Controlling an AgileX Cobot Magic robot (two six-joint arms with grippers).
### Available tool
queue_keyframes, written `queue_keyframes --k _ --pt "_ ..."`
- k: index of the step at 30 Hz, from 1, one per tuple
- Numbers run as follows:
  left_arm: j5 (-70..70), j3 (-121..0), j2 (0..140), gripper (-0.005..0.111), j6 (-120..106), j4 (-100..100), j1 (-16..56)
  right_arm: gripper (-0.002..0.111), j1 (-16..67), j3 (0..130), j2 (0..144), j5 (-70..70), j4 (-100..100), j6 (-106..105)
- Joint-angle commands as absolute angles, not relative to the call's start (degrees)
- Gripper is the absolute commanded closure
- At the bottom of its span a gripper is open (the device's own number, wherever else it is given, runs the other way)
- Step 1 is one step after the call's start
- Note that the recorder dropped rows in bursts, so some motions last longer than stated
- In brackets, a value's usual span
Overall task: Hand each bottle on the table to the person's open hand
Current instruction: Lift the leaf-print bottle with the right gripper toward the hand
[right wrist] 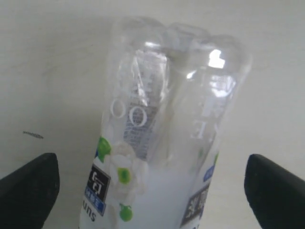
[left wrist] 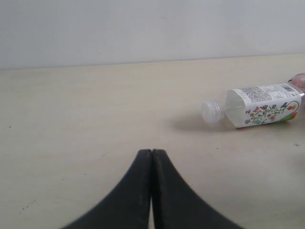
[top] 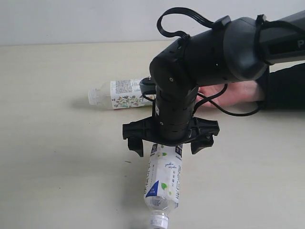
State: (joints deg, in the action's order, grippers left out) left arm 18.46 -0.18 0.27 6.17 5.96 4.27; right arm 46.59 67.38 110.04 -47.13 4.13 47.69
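Right wrist view: white-label bottle (right wrist: 162, 124) lies between the right fingers (right wrist: 28, 188), spread wide, touching neither.

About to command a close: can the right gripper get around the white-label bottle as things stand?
Probably yes. The right gripper is open and straddles the white-label bottle, which lies flat on the table with nothing close beside it. How low the gripper sits over the bottle is unclear.

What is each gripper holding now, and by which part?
Nothing is held. The right gripper is open, its fingers either side of the white-label bottle lying on the table, not touching it. The left gripper is shut, empty.
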Motion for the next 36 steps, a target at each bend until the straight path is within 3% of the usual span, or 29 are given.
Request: queue_keyframes --k 1,11,13,15,18,20,36 --pt "18.16 0.00 0.00 0.104 6.34 5.76 4.56 0.008 46.67 67.79 110.26 -46.78 3.77 47.53" --pt "18.16 0.00 0.00 0.104 6.34 5.76 4.56 0.008 46.67 67.79 112.41 -46.61 1.88 44.78" --pt "18.16 0.00 0.00 0.104 6.34 5.76 4.56 0.016 46.67 67.79 112.89 -46.61 0.54 42.89" --pt "18.16 0.00 0.00 0.104 6.34 5.76 4.56 0.041 46.67 67.79 112.89 -46.61 0.42 42.61" --pt "18.16 0.00 0.00 0.104 6.34 5.76 4.56 0.093 46.67 67.91 112.58 -46.78 0.42 43.54" --pt "18.16 0.00 0.00 0.104 6.44 5.76 4.56 0.108 46.67 67.91 112.58 -46.94 0.42 43.54" --pt "18.16 0.00 0.00 0.104 6.42 5.76 4.56 0.108 46.14 67.91 106.42 -47.19 0.55 41.14"
